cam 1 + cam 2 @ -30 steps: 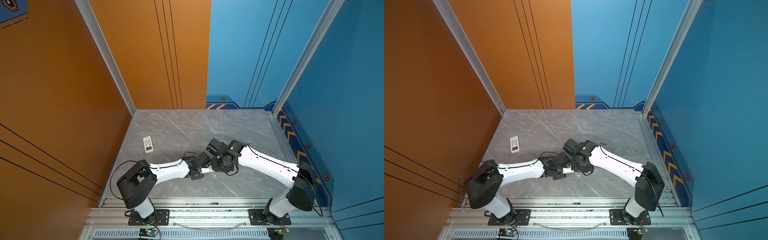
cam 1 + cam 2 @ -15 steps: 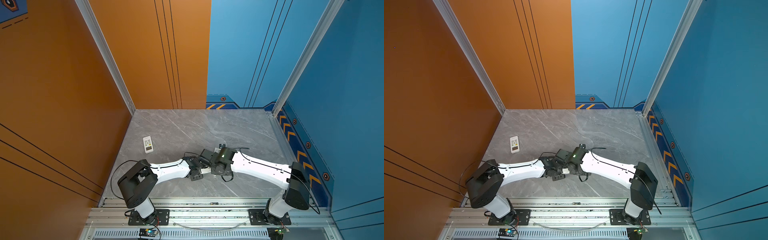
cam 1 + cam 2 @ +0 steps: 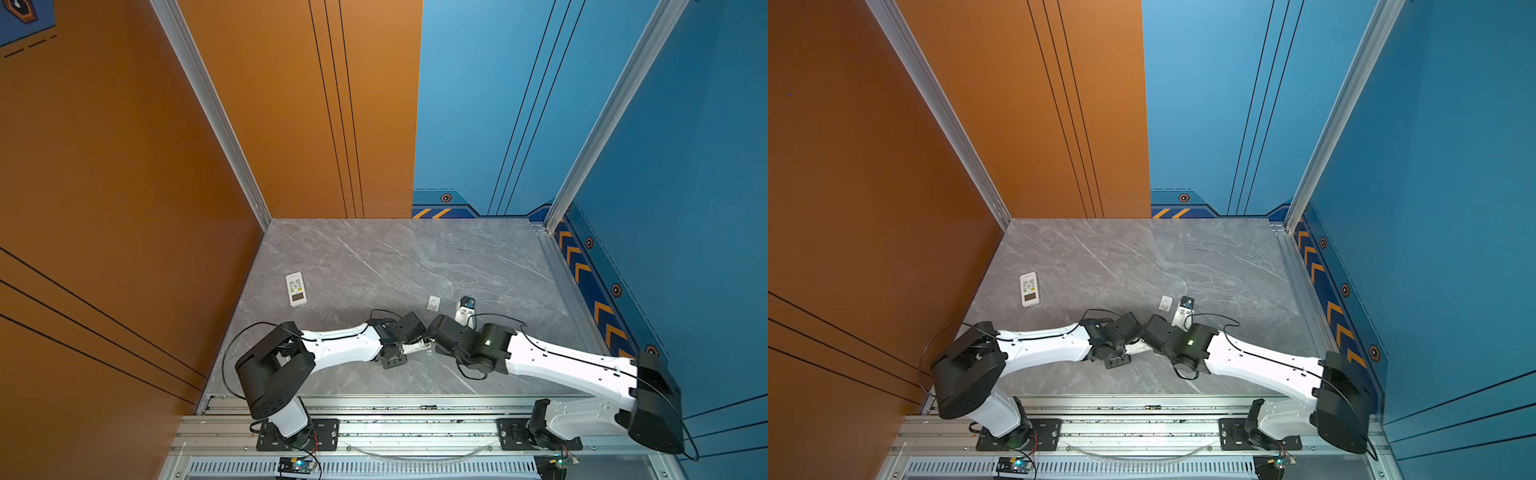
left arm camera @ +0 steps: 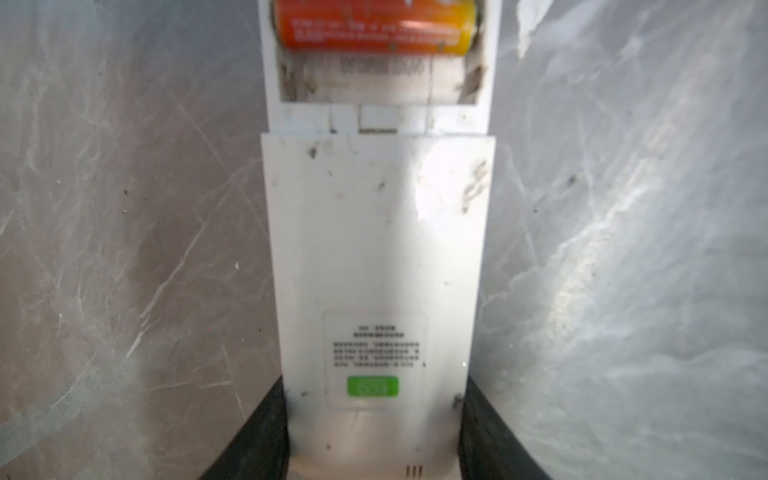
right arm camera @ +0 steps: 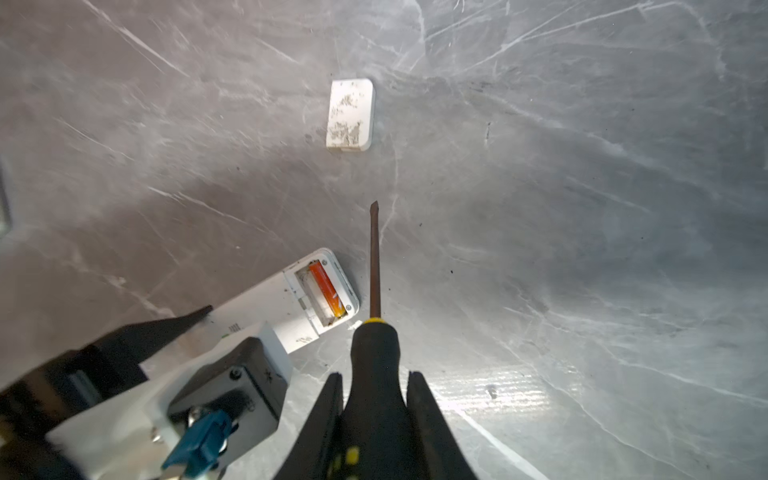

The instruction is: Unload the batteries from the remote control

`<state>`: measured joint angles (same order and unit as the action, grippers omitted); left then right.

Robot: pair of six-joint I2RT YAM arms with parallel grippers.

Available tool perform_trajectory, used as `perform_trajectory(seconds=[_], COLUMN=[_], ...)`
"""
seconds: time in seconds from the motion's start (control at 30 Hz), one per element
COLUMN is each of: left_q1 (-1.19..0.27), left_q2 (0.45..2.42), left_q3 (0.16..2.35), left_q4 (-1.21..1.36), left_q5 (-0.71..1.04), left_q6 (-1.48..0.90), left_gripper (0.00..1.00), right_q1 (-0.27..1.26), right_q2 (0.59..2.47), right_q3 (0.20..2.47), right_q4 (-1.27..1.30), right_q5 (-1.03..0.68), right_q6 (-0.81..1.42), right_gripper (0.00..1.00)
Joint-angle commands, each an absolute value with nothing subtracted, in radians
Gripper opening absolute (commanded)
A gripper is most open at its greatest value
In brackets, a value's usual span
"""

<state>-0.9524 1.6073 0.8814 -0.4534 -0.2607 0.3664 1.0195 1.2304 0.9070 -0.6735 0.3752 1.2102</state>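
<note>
Right wrist view showed the remote control (image 5: 270,307) back-up in the near middle of the table (image 5: 582,208), its battery bay open and pointing toward the right arm. One of the batteries (image 5: 328,293), orange-red shading to yellow at one end with fine print along its side, sat in the slot closest to the remote's end. The slot beside it was empty. The left gripper (image 4: 376,386) was clamped across the remote's other end, pinning it. The right gripper (image 5: 376,376) was clenched on a screwdriver (image 5: 375,270), whose blade ran just beside the bay's end. A loose white cover (image 5: 351,114) lay on the table beyond, toward the far side. The battery was probably light, rigid and slick, and wedged between sprung contacts too snugly for a pincer to reach. Prising up one end with the blade looked the better hold, and once free it would likely roll.
</note>
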Motion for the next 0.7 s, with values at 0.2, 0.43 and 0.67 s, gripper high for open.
perform_trajectory(seconds=[0.2,0.43,0.67], left_q1=[-0.924,-0.923,-0.924], left_q2=[1.572,1.571,1.574], left_q3=[0.822,0.821,0.822], left_q4=[-0.443,-0.428,-0.426], left_q5=[-0.217,-0.236,-0.237], left_q6=[0.353,0.362,0.368], left_gripper=[0.00,0.00,0.00], right_q1=[0.892,0.915,0.925], right_q2=[1.239,1.357,1.380], right_q3=[1.048,1.143,1.176], right_q4=[-0.855,-0.936,-0.985], right_q5=[-0.062,-0.136,-0.084], right_q6=[0.980,0.964,0.955], right_gripper=[0.00,0.00,0.00])
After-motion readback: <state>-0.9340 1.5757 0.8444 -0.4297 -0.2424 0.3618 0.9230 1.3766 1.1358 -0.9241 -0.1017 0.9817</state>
